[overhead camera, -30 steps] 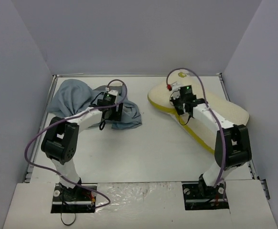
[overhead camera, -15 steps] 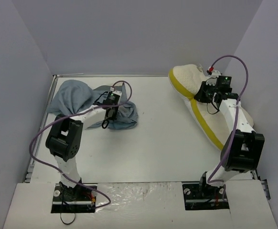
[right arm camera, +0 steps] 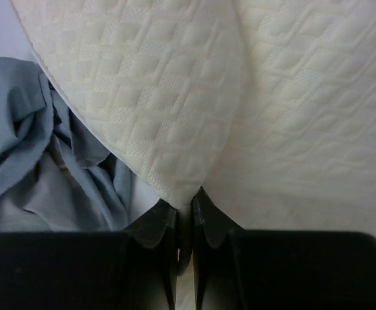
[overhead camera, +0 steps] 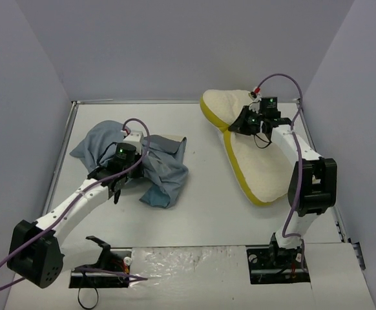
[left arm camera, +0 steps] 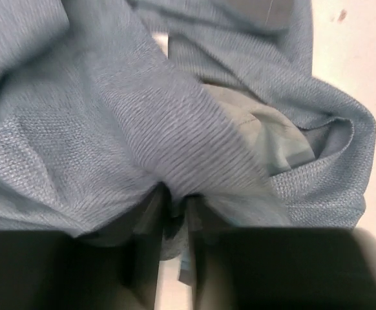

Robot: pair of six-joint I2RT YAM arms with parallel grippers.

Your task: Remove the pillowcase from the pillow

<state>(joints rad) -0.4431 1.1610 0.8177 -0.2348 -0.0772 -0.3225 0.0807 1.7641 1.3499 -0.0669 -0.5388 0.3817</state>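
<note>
Pillowcase (overhead camera: 165,171) bunched on counter (overhead camera: 204,194) at left end effector (left arm camera: 175,201), whose fingers are pressed together on a blue-grey fold; the rest of the cloth spreads ahead of it. Pillow (overhead camera: 259,161) fully out of the cloth, well apart to the right. Its long axis runs from right end effector (right arm camera: 185,208) back toward that arm's base, fingers pinching a cream fold. Judgement: separation looks done, release next, each arm nearest its own item.
</note>
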